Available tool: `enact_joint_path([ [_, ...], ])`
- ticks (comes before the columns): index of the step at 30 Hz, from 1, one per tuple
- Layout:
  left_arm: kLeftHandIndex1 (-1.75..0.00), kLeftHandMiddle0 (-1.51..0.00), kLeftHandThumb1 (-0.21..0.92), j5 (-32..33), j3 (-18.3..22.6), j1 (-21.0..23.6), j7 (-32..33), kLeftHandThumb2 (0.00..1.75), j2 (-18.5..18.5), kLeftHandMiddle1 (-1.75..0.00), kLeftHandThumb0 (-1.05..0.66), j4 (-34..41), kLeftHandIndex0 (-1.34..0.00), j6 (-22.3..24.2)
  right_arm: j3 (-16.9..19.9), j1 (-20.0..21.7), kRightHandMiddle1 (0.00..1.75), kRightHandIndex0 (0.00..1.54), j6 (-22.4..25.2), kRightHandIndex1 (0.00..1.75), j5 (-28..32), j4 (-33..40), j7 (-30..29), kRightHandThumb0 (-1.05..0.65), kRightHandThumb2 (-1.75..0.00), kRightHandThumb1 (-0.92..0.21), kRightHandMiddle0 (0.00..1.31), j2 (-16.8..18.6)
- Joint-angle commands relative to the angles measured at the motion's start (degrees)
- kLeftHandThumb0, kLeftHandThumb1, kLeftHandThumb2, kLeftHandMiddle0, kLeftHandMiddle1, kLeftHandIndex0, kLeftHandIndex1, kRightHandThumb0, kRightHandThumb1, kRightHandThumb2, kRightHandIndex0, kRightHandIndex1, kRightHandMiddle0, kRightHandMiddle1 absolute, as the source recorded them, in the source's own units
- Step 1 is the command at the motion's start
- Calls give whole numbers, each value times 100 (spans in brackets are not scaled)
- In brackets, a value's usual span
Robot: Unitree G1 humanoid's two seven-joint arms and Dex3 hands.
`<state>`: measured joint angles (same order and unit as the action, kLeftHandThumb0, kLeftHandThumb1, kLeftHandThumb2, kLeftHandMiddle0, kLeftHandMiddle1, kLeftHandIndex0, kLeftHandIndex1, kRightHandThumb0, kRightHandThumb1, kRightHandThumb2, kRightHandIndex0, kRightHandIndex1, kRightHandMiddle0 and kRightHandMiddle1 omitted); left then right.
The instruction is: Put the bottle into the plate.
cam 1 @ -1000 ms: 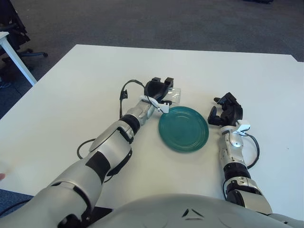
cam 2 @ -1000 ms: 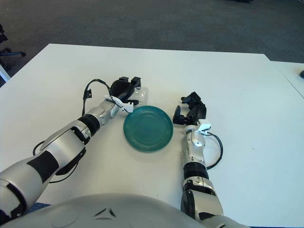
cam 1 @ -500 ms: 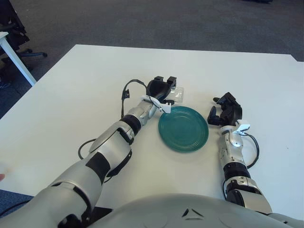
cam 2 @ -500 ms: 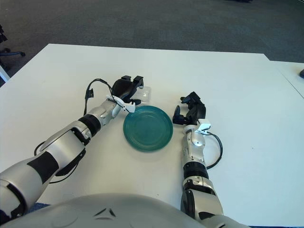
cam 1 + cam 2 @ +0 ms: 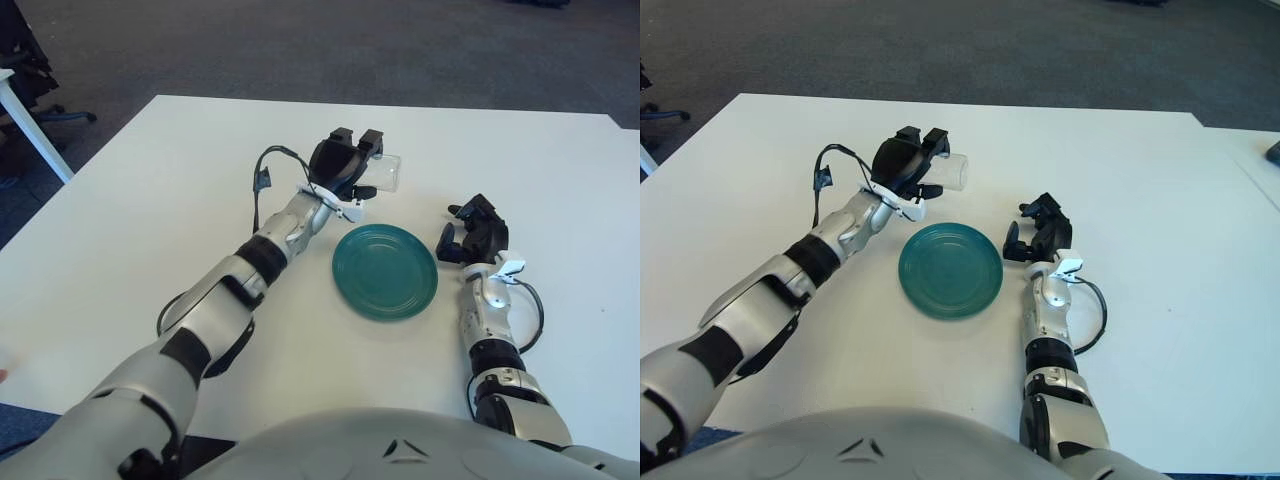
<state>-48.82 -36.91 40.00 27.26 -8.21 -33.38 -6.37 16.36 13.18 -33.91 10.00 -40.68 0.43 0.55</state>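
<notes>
Left hand [image 5: 338, 168] has lifted the clear bottle [image 5: 384, 172] — fingers clamped, held sideways above the table [image 5: 150, 200].

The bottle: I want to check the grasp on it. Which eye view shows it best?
The right eye view: the clear bottle sticks out sideways from the left hand, well apart from the green plate. The left eye view shows the same grasp, but the bottle looks fainter there.

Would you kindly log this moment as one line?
left robot hand: holds clear bottle, raised behind green plate | right robot hand: idle right of plate, on table
</notes>
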Motion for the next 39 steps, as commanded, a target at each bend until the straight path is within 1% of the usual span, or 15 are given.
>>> enact_joint_path([
  [1,-175,-118,30,-155,12,-319,-250,133,-171,-175,-47,551,-62,134,91,-484,175,98,102,149,139,-687,47,0,-175,15,80,152],
  [13,-175,-117,29,-504,69,-587,-839,134,-391,-175,-47,1430,-62,260,64,-403,175,99,-18,149,28,-888,9,0,-175,15,80,132],
  [15,-175,-117,29,-596,24,-785,-1002,134,-504,-175,-48,1747,-62,284,73,-393,175,99,18,149,47,-888,-5,0,-175,15,80,144],
  [17,-175,-117,29,-647,17,-885,-1095,134,-548,-175,-48,1906,-63,302,76,-389,175,99,31,149,55,-889,-12,0,-175,15,80,148],
  [23,-175,-117,29,-685,-23,-1434,-1545,135,-729,-175,-48,2470,-63,256,113,-344,175,99,31,149,99,-950,-11,0,-175,15,80,146],
  [25,-175,-117,29,-755,-43,-1604,-1599,135,-752,-175,-48,2557,-63,287,128,-331,175,99,38,149,110,-961,-17,0,-174,15,80,146],
  [28,-175,-116,29,-816,-22,-1729,-1714,135,-757,-175,-48,2646,-63,325,142,-323,175,98,46,149,110,-948,-27,0,-174,15,80,146],
  [32,-175,-116,29,-756,5,-1995,-1813,135,-782,-175,-48,2652,-63,242,166,-309,175,98,27,149,135,-947,35,0,-174,14,80,135],
  [39,-175,-115,30,-711,-21,-2259,-1719,133,-698,-175,-47,2599,-62,116,171,-295,175,98,-34,150,120,-978,81,0,-174,14,79,118],
])
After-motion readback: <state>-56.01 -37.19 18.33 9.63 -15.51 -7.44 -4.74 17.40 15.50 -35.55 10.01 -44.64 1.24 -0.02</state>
